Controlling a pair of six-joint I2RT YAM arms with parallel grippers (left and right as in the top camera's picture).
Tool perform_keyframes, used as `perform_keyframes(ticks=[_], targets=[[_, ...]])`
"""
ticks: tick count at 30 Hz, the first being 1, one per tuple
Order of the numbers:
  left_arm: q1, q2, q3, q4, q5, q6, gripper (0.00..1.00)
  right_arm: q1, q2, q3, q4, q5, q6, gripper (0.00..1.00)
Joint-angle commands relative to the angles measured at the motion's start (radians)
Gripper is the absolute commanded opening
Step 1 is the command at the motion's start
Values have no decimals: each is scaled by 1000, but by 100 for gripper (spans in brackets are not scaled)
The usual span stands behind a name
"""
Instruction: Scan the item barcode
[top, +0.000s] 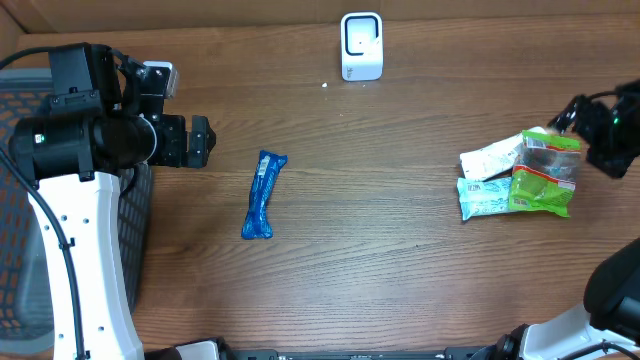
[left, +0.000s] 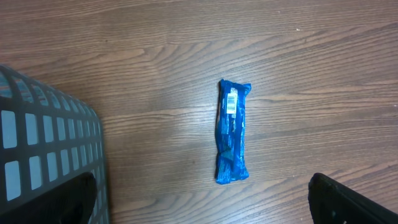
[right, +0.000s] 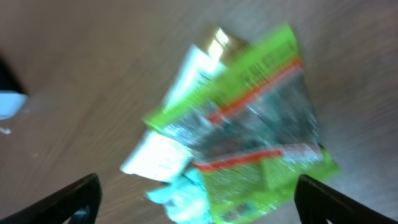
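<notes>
A blue snack packet (top: 265, 194) lies flat on the wooden table left of centre. In the left wrist view the blue packet (left: 232, 132) shows a white barcode label (left: 231, 101) near its far end. My left gripper (top: 203, 141) hovers to its left, open and empty, and the packet lies ahead of the left gripper (left: 202, 205). The white scanner (top: 361, 45) stands at the back centre. My right gripper (top: 562, 118) is open above a green packet (right: 261, 118), which is blurred, and nothing sits between the fingers (right: 339, 202).
At the right, the green packet (top: 545, 176) is falling onto a white packet (top: 490, 158) and a teal packet (top: 484, 198). A dark mesh basket (top: 20, 200) stands at the left table edge, close beside my left gripper; the basket (left: 50, 149) also shows in the wrist view.
</notes>
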Motion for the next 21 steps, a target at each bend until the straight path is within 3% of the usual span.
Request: perform_keyframes(ticks=[1,5,8,10,14,18,21], targets=[[0,5,6,3,8,4,100,37,-23,104,-13,-144,2,100],[0,5,6,3,8,4,100,99,-21,117,42,-446,1,100],[0,5,6,3,8,4,100,175,-14,100,119,-529,2,100],[0,5,6,3,8,4,100,247,-5,95,158,-521,2,100],[0,5,6,3,8,4,100,430,21,94,213,-463,31,82],[0,5,6,4,8,4,100,620,55,94,264,-277,163,80],[0,5,6,3,8,4,100,733,92,94,307,-262,212,77]])
